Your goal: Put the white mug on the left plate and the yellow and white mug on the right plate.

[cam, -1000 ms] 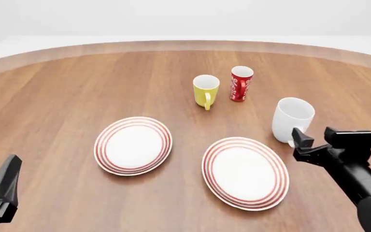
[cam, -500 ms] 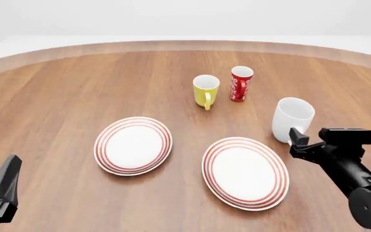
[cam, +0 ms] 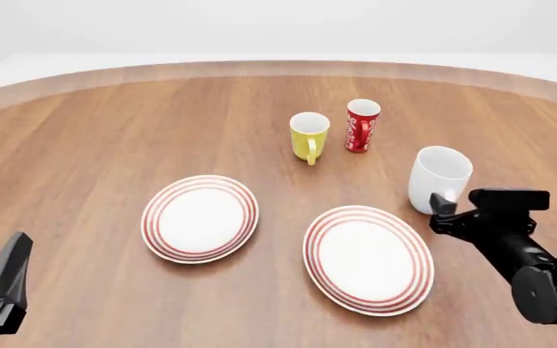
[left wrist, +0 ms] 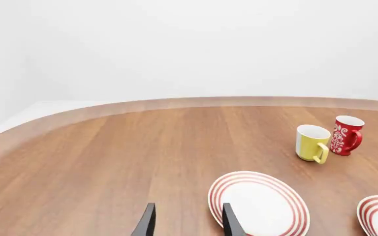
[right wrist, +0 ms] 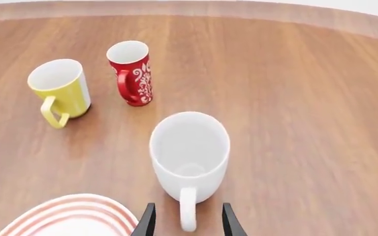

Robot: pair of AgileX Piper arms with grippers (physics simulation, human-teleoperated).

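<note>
The white mug stands upright on the table to the right of the right plate, its handle pointing toward the arms. My right gripper is open just in front of it. In the right wrist view the mug's handle lies between the open fingertips of that gripper, with a gap on each side. The yellow and white mug stands further back, beyond both plates. The left plate is bare. My left gripper hangs open at the near left, and its wrist view shows the gripper empty, beside the left plate.
A red-and-white patterned cup stands right beside the yellow mug, on its right. In the right wrist view it is behind the white mug, with the yellow mug beside it. The table's curved far edge runs across the back.
My right gripper has moved forward and a little left, closing in on the white mug's handle. The left arm and all the objects have stayed put.
</note>
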